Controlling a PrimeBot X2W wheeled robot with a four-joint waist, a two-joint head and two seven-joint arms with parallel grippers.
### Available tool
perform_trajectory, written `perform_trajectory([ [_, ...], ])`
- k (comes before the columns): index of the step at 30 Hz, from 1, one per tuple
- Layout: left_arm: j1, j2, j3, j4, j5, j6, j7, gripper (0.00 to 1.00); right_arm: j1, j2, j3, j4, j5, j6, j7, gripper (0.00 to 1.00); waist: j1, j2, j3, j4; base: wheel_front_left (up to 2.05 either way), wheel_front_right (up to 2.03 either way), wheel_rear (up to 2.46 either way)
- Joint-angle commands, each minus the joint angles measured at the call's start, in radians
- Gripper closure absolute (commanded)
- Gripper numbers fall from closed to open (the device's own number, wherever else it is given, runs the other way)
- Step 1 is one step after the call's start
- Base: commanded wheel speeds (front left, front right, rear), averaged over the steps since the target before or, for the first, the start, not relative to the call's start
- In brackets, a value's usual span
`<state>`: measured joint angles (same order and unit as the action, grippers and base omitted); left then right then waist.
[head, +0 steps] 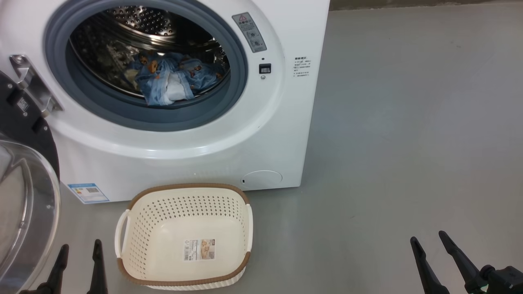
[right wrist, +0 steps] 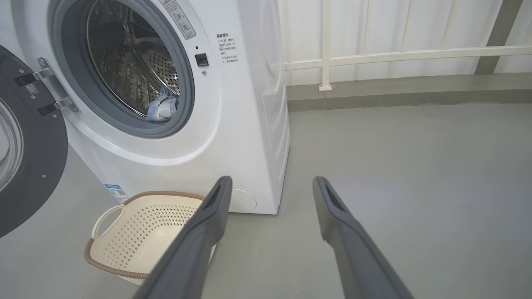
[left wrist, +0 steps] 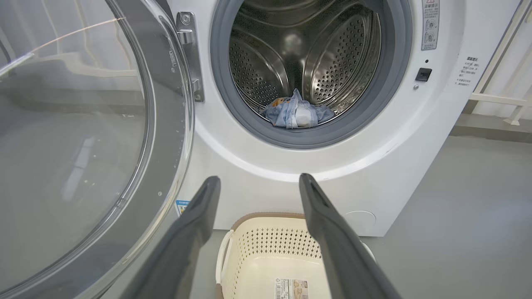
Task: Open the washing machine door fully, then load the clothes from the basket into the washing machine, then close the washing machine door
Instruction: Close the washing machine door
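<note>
Standing open, the washing machine door (head: pixel 24 183): at 9 o'clock of the head view, turned away from the opening, with its black ring and clear glass bowl toward the camera; its metal hinge (head: pixel 30 81) sits at 10 o'clock on the white front.
Left tool (head: pixel 81 245): at 7 o'clock, released, two dark fingers spread apart and holding nothing, between the door glass and the basket.
Washing machine (head: pixel 184 151): at 11 to 12 o'clock, on the floor (head: pixel 388 143), with the drum (head: pixel 135 24) uncovered.
Clothes (head: pixel 171 79): inside the drum, low at the front; light-blue cloth with small bears and a white piece in the middle, lying against the grey gasket (head: pixel 163 118).
Basket (head: pixel 184 187): at 6 o'clock, upright on the floor just before the machine; a paper label (head: pixel 199 250) shows on its bottom.
Right tool (head: pixel 428 237): at 5 o'clock, released, fingers apart with nothing between them, over the grey floor, well apart from the basket.
</note>
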<state>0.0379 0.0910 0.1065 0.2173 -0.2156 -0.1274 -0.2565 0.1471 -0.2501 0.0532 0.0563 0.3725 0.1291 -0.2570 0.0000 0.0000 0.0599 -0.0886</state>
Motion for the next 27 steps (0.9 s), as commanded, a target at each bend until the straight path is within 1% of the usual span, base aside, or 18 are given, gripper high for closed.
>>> perform_trajectory([
  [1,-0.011,0.019,0.031,-0.03,-0.004,-0.003,-0.005,0.0,-0.007,-0.018,0.018,-0.023,-0.002,0.002,-0.005,0.0,0.0,0.0,-0.002,0.002,0.0,0.0,0.0],
  [8,-0.003,0.012,0.026,-0.044,-0.01,-0.003,-0.005,0.0,-0.013,-0.02,0.031,-0.022,-0.003,0.002,-0.005,0.0,0.0,0.0,-0.007,0.022,0.0,0.0,0.0],
  [13,0.01,-0.002,0.025,-0.052,-0.011,-0.003,-0.005,0.0,-0.028,-0.027,0.056,-0.02,-0.001,0.002,-0.005,0.0,0.0,0.0,-0.012,0.062,0.0,0.0,0.0],
  [19,0.023,-0.016,0.023,-0.056,-0.009,0.0,-0.005,0.0,-0.046,-0.036,0.097,-0.002,0.007,0.002,-0.005,0.0,0.0,0.0,-0.026,0.129,0.0,0.0,0.0],
  [27,0.043,-0.028,0.038,-0.062,-0.02,0.014,-0.005,0.0,-0.076,-0.047,0.142,0.017,0.016,0.002,-0.005,0.0,0.0,0.0,-0.042,0.238,0.0,0.0,0.0],
])
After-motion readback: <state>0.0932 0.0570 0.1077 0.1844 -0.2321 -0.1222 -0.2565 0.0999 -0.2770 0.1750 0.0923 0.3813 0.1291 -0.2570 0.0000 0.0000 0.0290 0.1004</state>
